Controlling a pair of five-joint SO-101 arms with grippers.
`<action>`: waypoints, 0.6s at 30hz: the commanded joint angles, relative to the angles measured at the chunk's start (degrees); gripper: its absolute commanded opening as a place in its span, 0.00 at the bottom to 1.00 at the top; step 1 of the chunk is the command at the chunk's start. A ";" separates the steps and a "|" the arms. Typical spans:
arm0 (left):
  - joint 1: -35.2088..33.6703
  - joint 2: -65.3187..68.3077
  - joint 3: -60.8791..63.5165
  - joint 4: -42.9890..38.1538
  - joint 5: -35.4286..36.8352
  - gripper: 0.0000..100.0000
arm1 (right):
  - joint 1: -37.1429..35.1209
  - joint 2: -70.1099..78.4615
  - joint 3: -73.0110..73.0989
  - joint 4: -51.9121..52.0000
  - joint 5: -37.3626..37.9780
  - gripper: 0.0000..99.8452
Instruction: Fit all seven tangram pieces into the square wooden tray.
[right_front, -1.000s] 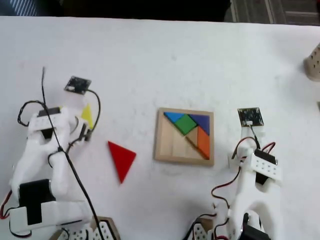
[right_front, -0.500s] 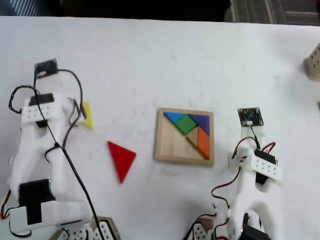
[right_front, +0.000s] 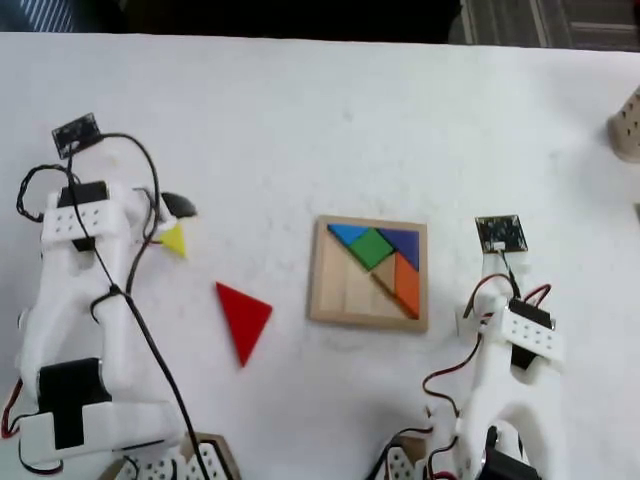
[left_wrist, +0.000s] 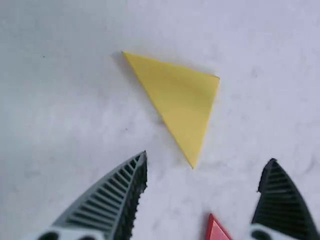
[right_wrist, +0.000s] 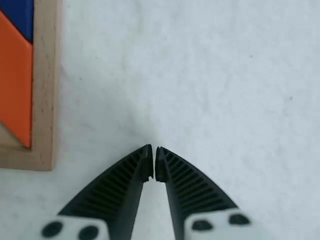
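The square wooden tray (right_front: 318, 290) lies mid-table and holds light blue, green, dark blue, orange and bare-wood pieces. A yellow triangle (right_front: 173, 240) lies flat on the white table by the left arm, and a red triangle (right_front: 243, 318) lies between it and the tray. My left gripper (left_wrist: 207, 159) is open just short of the yellow triangle (left_wrist: 175, 102), with nothing between its fingers. Its dark finger (right_front: 180, 207) sits right beside the piece. My right gripper (right_wrist: 153, 151) is shut on nothing, resting beside the tray's corner (right_wrist: 45, 125).
The right arm (right_front: 515, 340) stands right of the tray. Cables loop around the left arm (right_front: 80, 300). A perforated beige object (right_front: 627, 125) sits at the far right edge. The tip of the red triangle (left_wrist: 216, 229) shows between the left fingers.
The left wrist swung left and toward the far side. The yellow triangle stayed in place, and the dark finger now shows next to it. The right arm has not moved.
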 joint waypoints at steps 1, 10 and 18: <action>0.84 -2.86 -4.22 1.14 0.53 0.35 | -0.48 -2.15 -0.35 0.66 0.62 0.02; 0.66 10.42 -20.75 13.89 0.70 0.35 | -0.48 -2.15 -0.35 0.66 0.62 0.02; -0.48 23.25 -26.73 13.71 3.08 0.35 | -0.48 -2.15 -0.35 0.66 0.62 0.02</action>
